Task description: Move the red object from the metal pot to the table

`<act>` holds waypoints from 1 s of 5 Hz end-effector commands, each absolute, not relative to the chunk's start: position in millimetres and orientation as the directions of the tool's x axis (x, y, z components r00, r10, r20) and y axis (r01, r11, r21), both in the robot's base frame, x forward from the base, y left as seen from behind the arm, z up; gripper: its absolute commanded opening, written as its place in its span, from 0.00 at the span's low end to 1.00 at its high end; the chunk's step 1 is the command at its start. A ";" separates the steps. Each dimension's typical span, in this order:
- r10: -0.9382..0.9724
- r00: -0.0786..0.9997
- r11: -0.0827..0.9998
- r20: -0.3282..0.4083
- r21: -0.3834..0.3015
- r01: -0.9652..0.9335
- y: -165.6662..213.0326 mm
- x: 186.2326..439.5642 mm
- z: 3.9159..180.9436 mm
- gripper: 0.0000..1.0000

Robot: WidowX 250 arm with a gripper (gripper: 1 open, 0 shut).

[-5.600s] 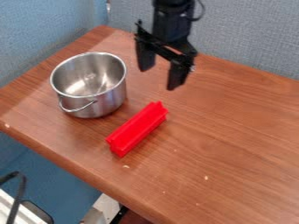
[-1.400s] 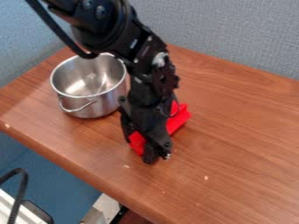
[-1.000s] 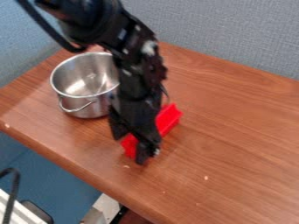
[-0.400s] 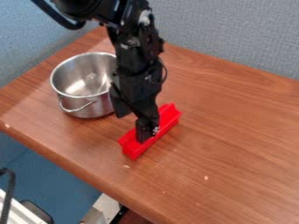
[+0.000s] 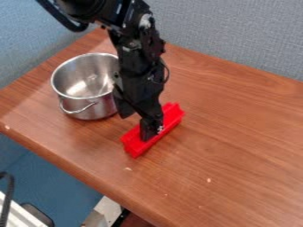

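The red block [image 5: 154, 131] lay on the table [image 5: 236, 133] beside the empty pot [image 5: 89, 82]. The gripper [image 5: 149, 127] stood over it, jaws spread, so any sideways drift could knock the block toward the edge.

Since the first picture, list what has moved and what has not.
The gripper came from above the table's far edge down over the red object, open astride it. The red object shifted slightly right, staying flat on the table. The metal pot kept its place, empty.

Red object [image 5: 154, 129] mid-part behind gripper [image 5: 147, 122]
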State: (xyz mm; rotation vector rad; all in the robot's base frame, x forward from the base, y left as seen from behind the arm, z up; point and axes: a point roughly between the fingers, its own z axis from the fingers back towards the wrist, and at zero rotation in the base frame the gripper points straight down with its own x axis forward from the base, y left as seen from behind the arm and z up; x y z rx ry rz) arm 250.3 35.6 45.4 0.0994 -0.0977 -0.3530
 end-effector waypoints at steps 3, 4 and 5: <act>-0.346 0.934 0.937 0.087 0.081 0.340 37.0 250.6 26.7 1.00; -0.349 0.932 0.936 0.098 0.088 0.341 30.5 250.1 27.7 1.00; -0.389 0.916 0.920 0.101 0.086 0.382 30.6 245.3 29.1 0.00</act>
